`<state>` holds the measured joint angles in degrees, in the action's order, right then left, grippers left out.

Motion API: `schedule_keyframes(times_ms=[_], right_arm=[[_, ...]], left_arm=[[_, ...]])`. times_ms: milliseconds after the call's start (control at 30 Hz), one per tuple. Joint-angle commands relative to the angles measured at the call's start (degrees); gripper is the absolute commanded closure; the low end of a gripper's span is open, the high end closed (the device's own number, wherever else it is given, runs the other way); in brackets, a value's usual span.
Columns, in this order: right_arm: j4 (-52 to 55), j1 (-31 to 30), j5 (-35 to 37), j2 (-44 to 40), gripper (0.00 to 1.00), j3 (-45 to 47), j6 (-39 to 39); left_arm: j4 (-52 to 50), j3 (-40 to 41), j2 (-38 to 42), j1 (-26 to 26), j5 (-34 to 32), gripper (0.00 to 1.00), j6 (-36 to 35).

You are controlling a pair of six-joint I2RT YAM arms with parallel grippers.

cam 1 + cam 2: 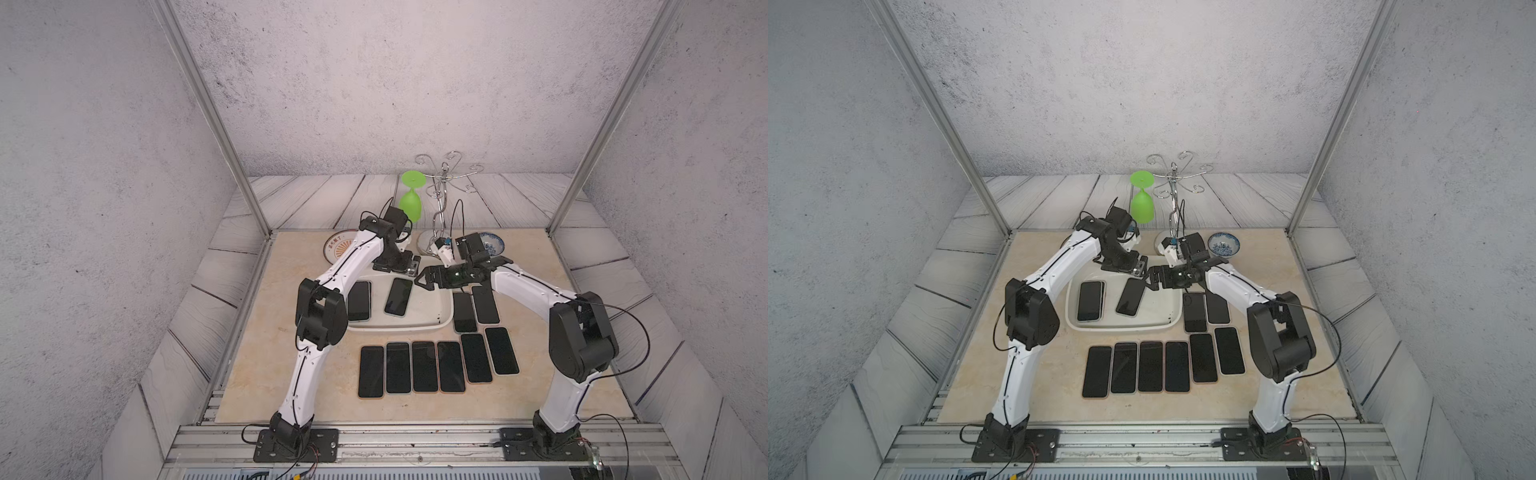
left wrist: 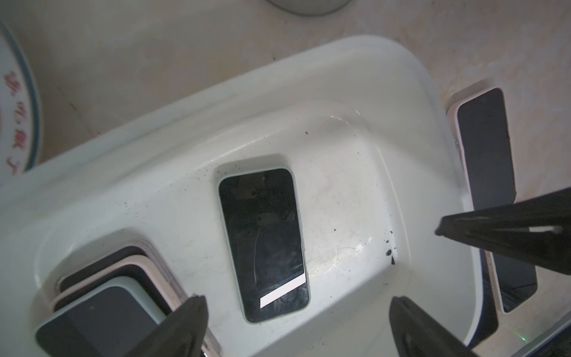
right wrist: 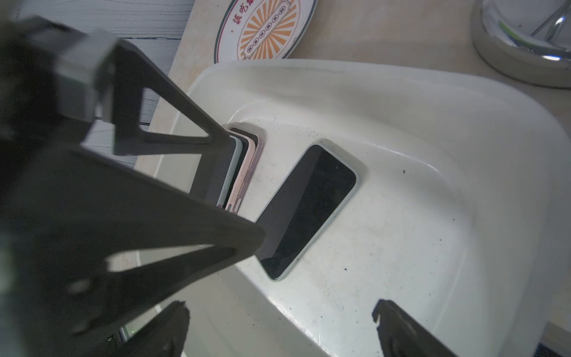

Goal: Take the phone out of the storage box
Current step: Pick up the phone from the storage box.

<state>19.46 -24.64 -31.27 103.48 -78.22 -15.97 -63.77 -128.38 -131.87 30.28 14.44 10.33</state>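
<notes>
The white storage box (image 1: 444, 325) (image 1: 1125, 329) sits mid-table. Inside, one dark-screened phone (image 1: 399, 296) (image 2: 262, 241) (image 3: 312, 210) lies flat and slightly askew. A stack of phones (image 1: 360, 301) (image 2: 102, 296) (image 3: 244, 167) lies at the box's left end. My left gripper (image 1: 412, 266) (image 2: 298, 299) hangs open over the box's far rim, above the lone phone's far end, holding nothing. My right gripper (image 1: 422, 281) (image 3: 279, 307) is open and empty too, over the box's far right corner, close to the left gripper.
Several phones (image 1: 415, 368) lie in a row in front of the box, with more (image 1: 473, 309) at its right. Behind stand an orange-patterned plate (image 1: 336, 245), a blue-patterned bowl (image 1: 1224, 244) and a chrome rack (image 1: 444, 195) with a green goblet (image 1: 411, 199) hanging on it.
</notes>
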Motion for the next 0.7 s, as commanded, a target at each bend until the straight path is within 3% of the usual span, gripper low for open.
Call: schedule_keyframes(times_ms=[0,500,667], right_arm=[[2.8,-0.2,-0.3,-3.2,0.01,0.5,2.4],[4.4,-0.2,-0.9,-4.2,0.01,0.4,4.7],[4.6,-0.2,-0.8,-3.7,0.01,0.6,5.7]], left_arm=[[-0.8,3.4,-4.0,1.9,1.3,0.02,-0.9],[-5.6,1.3,-14.9,2.8,-8.8,0.02,-1.5],[1.0,7.6,-4.7,2.8,-11.4,0.02,0.9]])
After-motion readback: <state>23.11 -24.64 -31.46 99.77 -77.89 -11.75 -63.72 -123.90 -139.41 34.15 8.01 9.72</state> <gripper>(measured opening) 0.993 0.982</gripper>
